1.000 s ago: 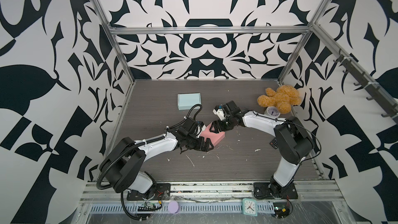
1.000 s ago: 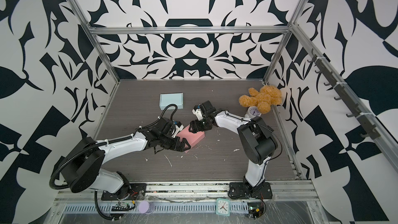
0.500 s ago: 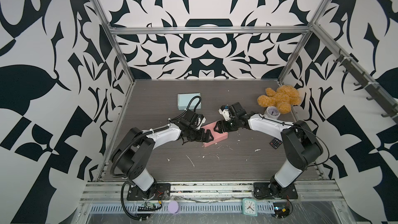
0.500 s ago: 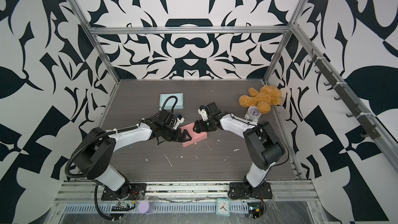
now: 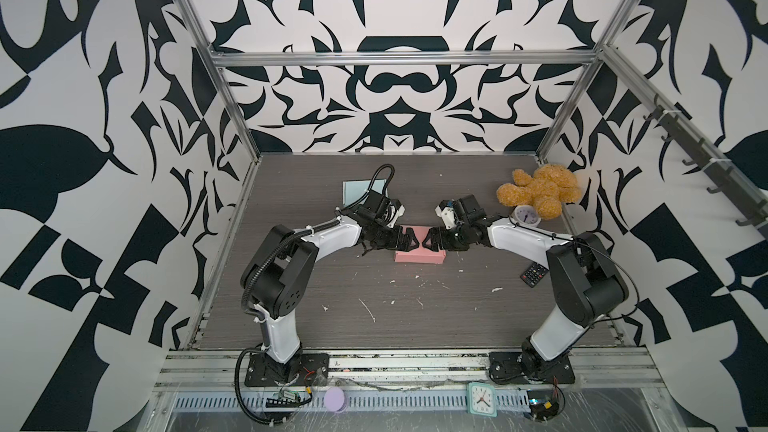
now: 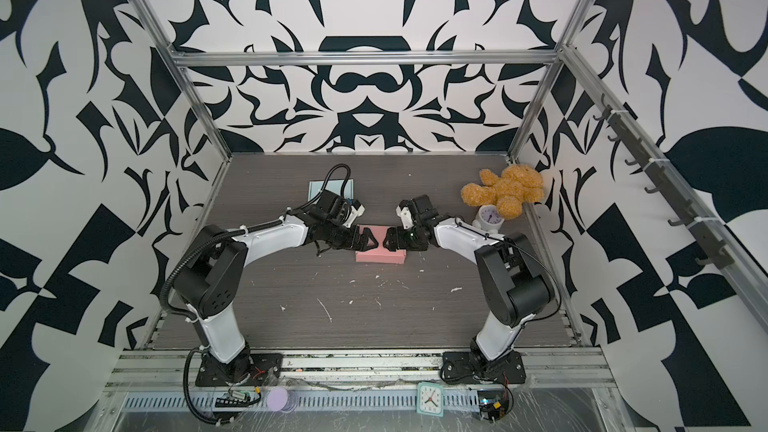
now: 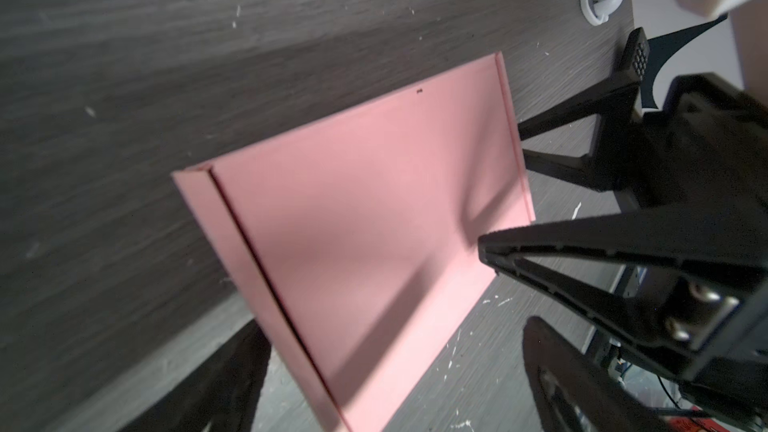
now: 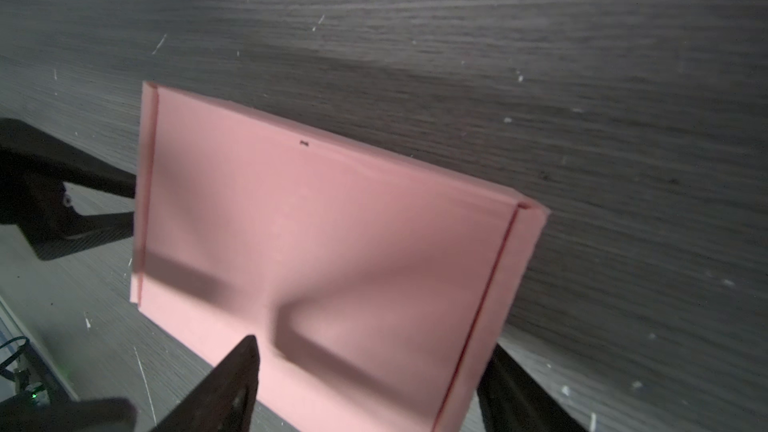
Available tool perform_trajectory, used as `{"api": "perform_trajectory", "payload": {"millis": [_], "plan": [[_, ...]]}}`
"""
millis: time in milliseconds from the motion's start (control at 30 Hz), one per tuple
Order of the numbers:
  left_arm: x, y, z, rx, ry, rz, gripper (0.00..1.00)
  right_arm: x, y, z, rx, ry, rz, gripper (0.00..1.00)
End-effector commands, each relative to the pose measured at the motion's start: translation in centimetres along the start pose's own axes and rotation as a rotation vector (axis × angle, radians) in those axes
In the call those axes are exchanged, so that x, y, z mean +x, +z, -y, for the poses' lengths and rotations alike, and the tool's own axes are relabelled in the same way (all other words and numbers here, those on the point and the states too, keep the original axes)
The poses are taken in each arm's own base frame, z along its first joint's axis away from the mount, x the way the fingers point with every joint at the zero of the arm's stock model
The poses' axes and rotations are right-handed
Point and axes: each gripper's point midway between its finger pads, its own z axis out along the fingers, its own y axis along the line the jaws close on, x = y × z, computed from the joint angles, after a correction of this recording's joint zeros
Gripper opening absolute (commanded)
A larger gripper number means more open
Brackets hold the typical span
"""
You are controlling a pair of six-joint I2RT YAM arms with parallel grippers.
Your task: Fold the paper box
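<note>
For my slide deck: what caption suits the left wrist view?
Closed pink paper box on dark wood-grain table, open left gripper facing open right gripper across it.

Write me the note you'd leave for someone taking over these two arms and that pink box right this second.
Left gripper: open, holding nothing, over the left end of the pink box.
Right gripper: open, holding nothing, over the right end, facing the other one.
The pink box lies flat on the table, mid-workspace, with its lid down. In the wrist views the seams at both short ends look closed.
Done: it appears folded shut.
Left: probably to finish moving the box toward the back of the table, then draw both arms back.
</note>
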Motion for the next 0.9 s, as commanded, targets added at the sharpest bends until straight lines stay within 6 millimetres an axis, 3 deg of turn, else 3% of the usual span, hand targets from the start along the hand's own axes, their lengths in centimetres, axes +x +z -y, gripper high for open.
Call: {"api": "perform_trajectory", "payload": {"millis": [0, 433, 767, 867], "plan": [[-2.0, 0.6, 2.0, 0.100, 0.066, 0.020, 0.97, -3.3, -0.6, -3.5, -0.131, -0.051, 0.069, 0.82], [-5.6, 1.8, 0.6, 0.104, 0.049, 0.056, 0.96, -7.7, 0.5, -1.7, -0.100, -0.026, 0.113, 0.82], [-5.1, 1.7, -0.7, 0.060, 0.023, 0.059, 0.99, -8.0, 0.3, -0.6, -0.047, -0.022, 0.127, 0.87], [-4.9, 1.1, -1.1, 0.050, 0.017, 0.070, 0.99, -8.2, -0.4, -0.4, -0.027, -0.025, 0.149, 0.97]]}}
